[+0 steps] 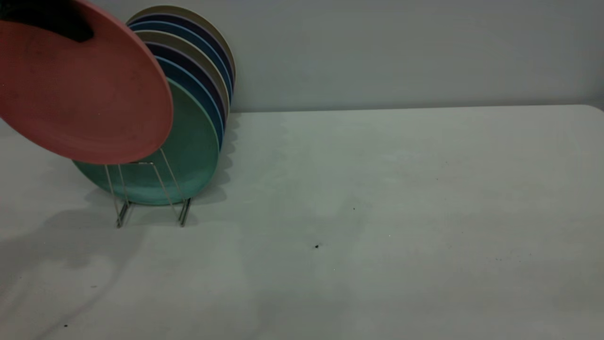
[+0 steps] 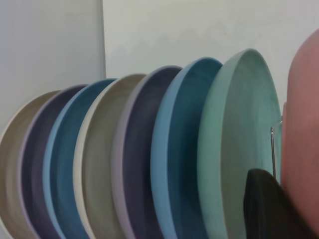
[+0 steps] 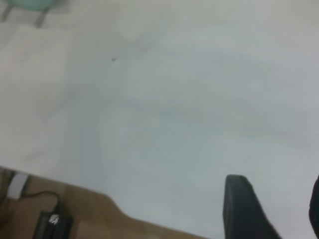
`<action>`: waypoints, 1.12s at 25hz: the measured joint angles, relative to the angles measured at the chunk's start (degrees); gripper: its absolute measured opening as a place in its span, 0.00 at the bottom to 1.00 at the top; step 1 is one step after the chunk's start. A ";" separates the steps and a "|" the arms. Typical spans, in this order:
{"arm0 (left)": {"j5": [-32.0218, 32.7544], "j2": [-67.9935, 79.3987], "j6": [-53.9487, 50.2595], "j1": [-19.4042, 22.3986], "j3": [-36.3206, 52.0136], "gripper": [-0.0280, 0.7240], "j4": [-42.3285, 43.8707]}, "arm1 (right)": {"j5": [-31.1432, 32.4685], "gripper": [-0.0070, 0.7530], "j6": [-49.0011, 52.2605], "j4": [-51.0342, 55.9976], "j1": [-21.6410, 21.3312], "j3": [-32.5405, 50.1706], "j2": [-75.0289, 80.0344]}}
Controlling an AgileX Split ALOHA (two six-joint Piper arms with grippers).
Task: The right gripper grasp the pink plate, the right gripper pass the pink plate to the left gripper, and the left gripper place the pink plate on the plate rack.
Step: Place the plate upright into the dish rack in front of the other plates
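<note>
Left gripper [image 1: 56, 21] holding pink plate [image 1: 80, 89] tilted above plate rack [image 1: 151, 193]; right gripper [image 3: 271, 209] spread apart, empty.

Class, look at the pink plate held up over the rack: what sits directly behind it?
Behind the pink plate, held by the left gripper, the mint-green plate stands first in the plate rack, with blue, purple and beige plates behind. The pink plate covers the green plate's upper left and the rack's loop tops.

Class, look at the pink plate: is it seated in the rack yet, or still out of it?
Out. The pink plate hangs tilted above the plate rack, held by the left gripper, its lower edge above the empty front loop.
</note>
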 joint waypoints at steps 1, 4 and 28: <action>-0.20 0.00 0.00 0.00 0.00 0.20 0.06 | 0.00 0.46 0.66 -0.79 0.00 0.00 -0.30; -0.95 -0.06 0.00 0.00 0.00 0.20 0.54 | 0.00 0.46 3.24 -2.04 0.00 0.07 -0.65; -4.95 -0.33 0.00 -5.33 -0.27 0.20 8.69 | 0.00 0.45 4.72 -7.04 0.00 10.41 -0.65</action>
